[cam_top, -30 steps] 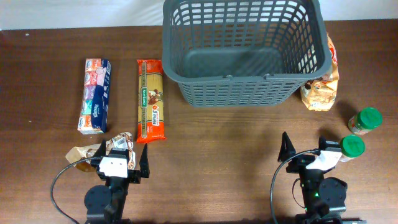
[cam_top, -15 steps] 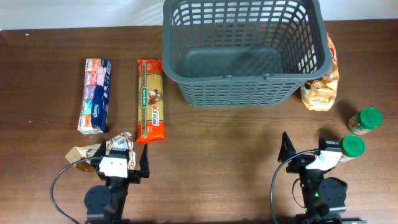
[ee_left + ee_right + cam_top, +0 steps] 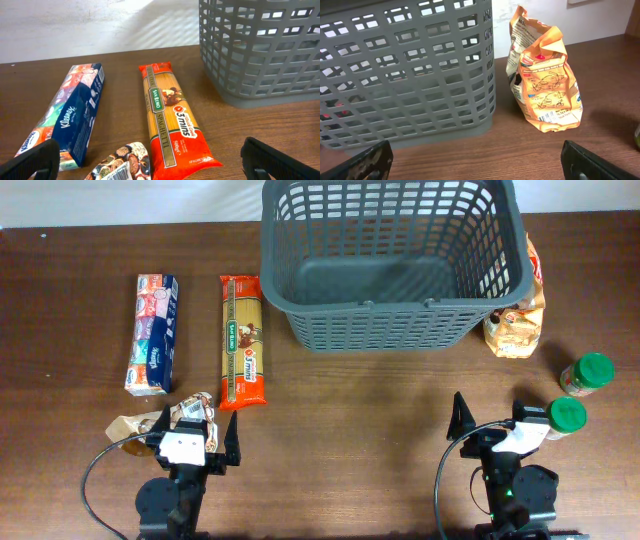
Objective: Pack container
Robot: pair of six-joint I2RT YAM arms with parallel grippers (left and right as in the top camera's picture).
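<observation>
- We count one dark grey slotted basket [image 3: 390, 330].
- We count one Kleenex tissue box [image 3: 152, 333].
- We count one red spaghetti packet [image 3: 243, 342].
- We count one small patterned packet [image 3: 192, 409], partly hidden.
- We count one orange bag [image 3: 520, 320].
- We count two green-lidded jars: the farther jar [image 3: 587, 373] and the nearer jar [image 3: 566, 417].

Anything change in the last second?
Nothing visibly changed: left gripper and right gripper stay open and empty; basket, spaghetti, tissue box and snack bag sit where they were.
</observation>
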